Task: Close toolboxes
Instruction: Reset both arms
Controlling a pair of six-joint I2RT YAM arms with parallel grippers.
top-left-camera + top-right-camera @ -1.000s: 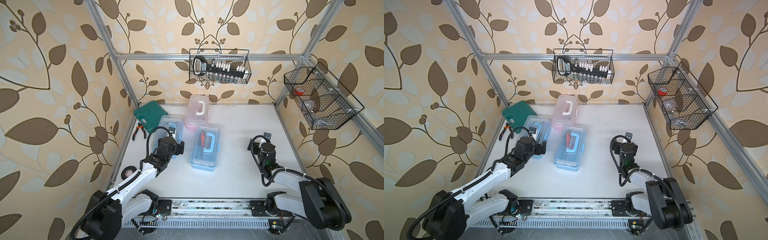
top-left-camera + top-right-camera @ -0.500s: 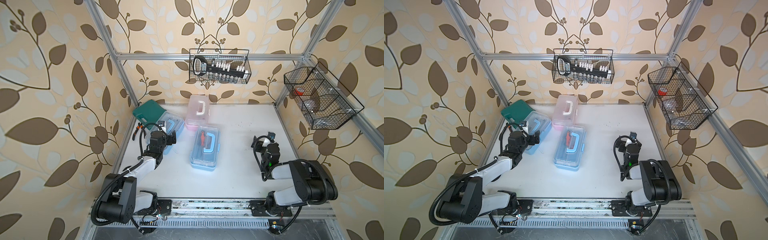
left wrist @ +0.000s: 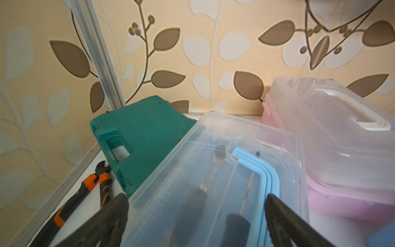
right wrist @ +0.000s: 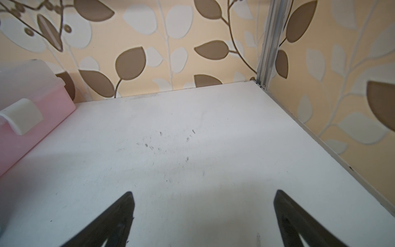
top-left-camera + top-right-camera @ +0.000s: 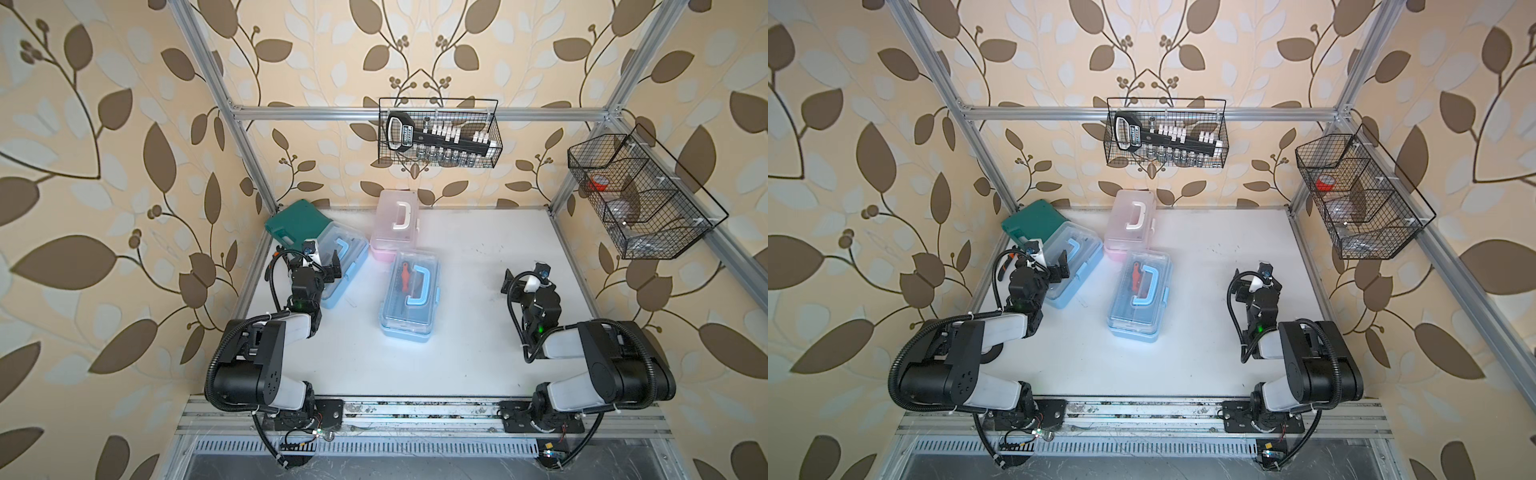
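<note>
Bench stock, read from nine o'clock across to three, with twelve at the back wall. Orange-handled black pliers point(image 3: 87, 184): loose on the white table point(image 5: 478, 257) at ten o'clock, just beside the case. Dark green opaque plastic case point(image 5: 301, 222): flat in the ten-to-eleven corner. Left gripper point(image 3: 195, 196): jaws spread wide, gripping nothing, poised over the near end of the next item, probably to press rather than pinch. Light-blue-based rectangular plastic toolbox with clear lid and blue loop handle point(image 5: 349, 259): ten o'clock, far corner apparently riding up on the case, so likely tilted; lid down, latching not discernible. Pink rectangular plastic toolbox with white handle point(image 5: 397, 224): twelve o'clock, lid down. Second light-blue clear-lidded toolbox point(image 5: 411, 295): near centre, tools visible inside, lid down. Right gripper point(image 4: 204, 194): three o'clock, jaws apart, empty, over bare table, seemingly parked clear of the work.
</note>
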